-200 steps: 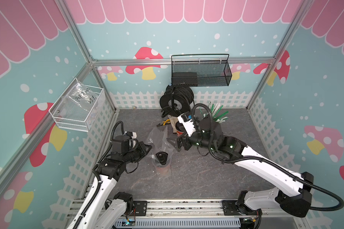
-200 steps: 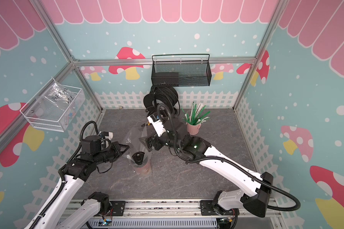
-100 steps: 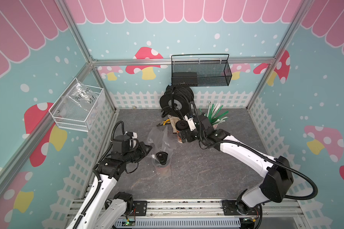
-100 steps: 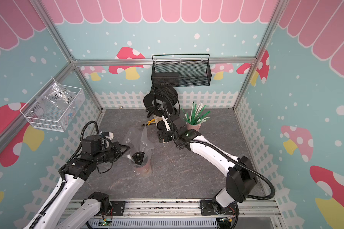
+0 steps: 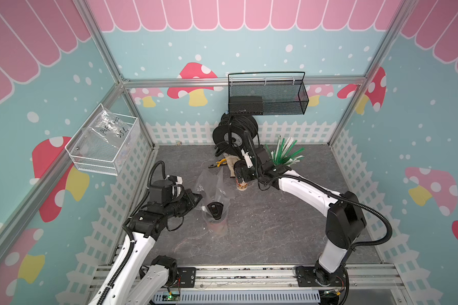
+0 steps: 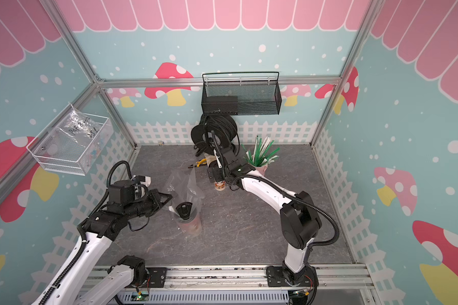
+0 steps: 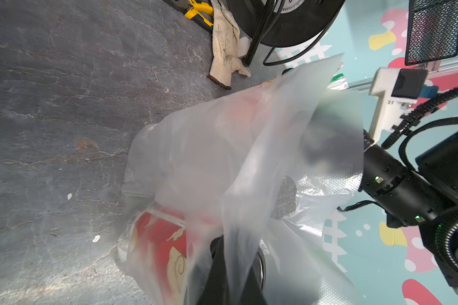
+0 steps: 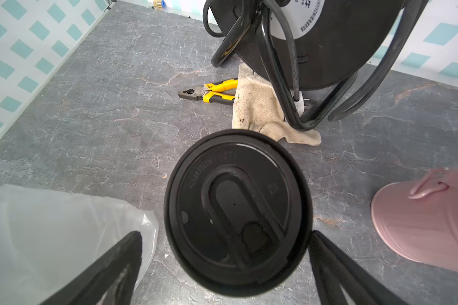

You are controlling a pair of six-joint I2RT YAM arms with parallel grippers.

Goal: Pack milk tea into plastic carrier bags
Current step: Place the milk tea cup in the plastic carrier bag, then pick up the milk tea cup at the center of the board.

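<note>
Your right gripper [image 8: 224, 236] has swung back over the second milk tea cup [image 8: 236, 190], fingers spread — left gripper [image 5: 197, 198] pinches the carrier bag [image 5: 213, 182]; grasp next.

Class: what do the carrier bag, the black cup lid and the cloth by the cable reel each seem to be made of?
Carrier bag: thin plastic film, cloudy-clear; the red cup shows through.
Cup lid: moulded plastic, matt black; raised lettering.
Cloth: probably cotton, off-white, stained; limp folds, fuzzy surface.
</note>
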